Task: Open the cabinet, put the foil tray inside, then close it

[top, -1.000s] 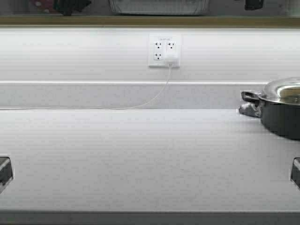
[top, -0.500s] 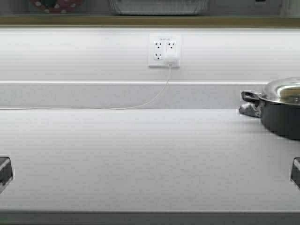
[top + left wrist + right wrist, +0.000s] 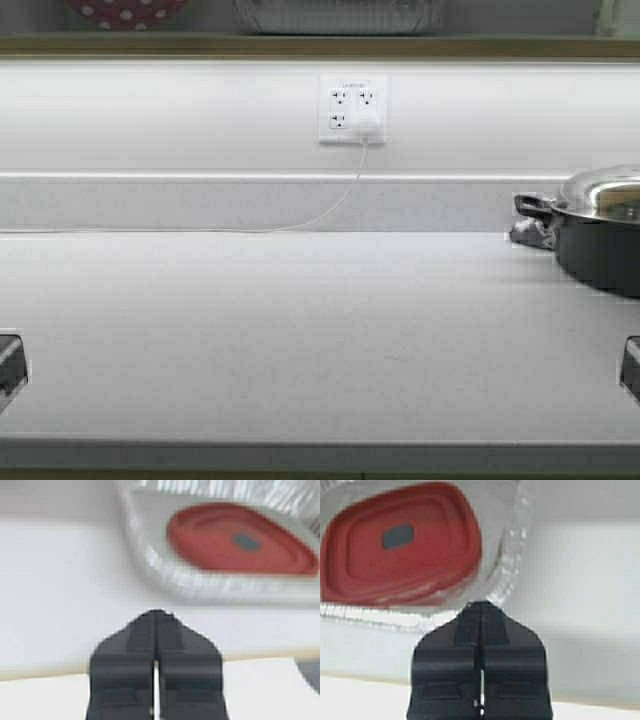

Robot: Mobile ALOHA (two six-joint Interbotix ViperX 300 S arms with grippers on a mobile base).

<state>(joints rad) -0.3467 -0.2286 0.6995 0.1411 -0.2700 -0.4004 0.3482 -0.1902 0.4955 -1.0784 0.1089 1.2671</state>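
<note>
- The shallow rectangular shiny silver foil tray [image 3: 340, 14] is being shown at the top edge of the high view, resting on the floor of the wall-hung tan wood cabinet [image 3: 320, 45], above the white wall socket [image 3: 352, 108].
- A flat red piece [image 3: 400, 545] is being seen lying inside the tray in both wrist views.
- The left gripper [image 3: 156, 622] is being held clenched and empty, its tip just short of the tray's ribbed rim.
- The right gripper [image 3: 481, 611] is likewise being held pressed shut on nothing, its tip at or just before the rim; contact cannot be judged.
- The placing step appears done; closing is being judged the step in hand. The next move calls for both arms to be drawn clear, then the doors swung shut.
- Compared with a second ago, the dark shapes at the top corners of the high view are no longer being seen, and a red spotted object [image 3: 127, 12] is now being shown there.
- A dark pot with a steel lid [image 3: 598, 228] is being left on the white counter [image 3: 300, 340].
</note>
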